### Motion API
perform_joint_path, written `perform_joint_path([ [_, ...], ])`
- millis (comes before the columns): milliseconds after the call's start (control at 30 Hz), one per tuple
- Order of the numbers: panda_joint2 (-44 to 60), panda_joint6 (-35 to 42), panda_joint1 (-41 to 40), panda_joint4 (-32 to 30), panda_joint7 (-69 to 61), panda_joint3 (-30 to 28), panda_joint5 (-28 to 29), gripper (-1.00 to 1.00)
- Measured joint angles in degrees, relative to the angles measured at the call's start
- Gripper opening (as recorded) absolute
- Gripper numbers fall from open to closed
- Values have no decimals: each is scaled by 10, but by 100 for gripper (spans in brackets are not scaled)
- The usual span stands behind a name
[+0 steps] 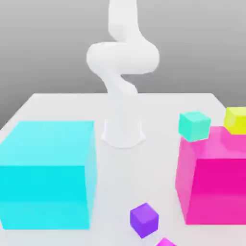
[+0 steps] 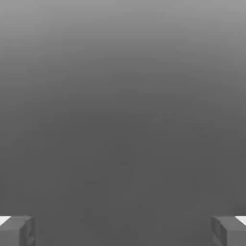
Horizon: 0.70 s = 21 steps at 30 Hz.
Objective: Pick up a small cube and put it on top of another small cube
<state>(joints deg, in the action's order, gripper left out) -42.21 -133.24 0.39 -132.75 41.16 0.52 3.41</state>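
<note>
In the exterior view, the purple cube (image 1: 144, 220) is sitting on the counter (image 1: 72, 106) in the near part of the scene, a little right of the middle. It is lying between the big cyan block (image 1: 45, 180), on the left, and the big pink block (image 1: 218, 187), on the right, well apart from both. Its sides are turning at an angle to the blocks' edges (being a cube, it is offering no long axis). A magenta thing (image 1: 166, 242) is showing just to its near right, possibly crowding a grip from there. The small teal cube (image 1: 194, 126) and the small yellow cube (image 1: 236, 120) are appearing by the pink block's far edge. The arm (image 1: 123, 62) is rising from the far side, so the cube is lying on the near side of its base.

In the hand view, the hand (image 2: 123, 231) is standing spread, nothing between its fingertips. Which way the cube is lying from it, I cannot tell; finding that line should be coming first.
</note>
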Motion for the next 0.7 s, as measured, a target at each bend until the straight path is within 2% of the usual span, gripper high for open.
perform_joint_path([
  [367,165,-58,28,-41,-227,-11,126,0],
  [700,309,-117,56,-80,-482,-43,166,0],
])
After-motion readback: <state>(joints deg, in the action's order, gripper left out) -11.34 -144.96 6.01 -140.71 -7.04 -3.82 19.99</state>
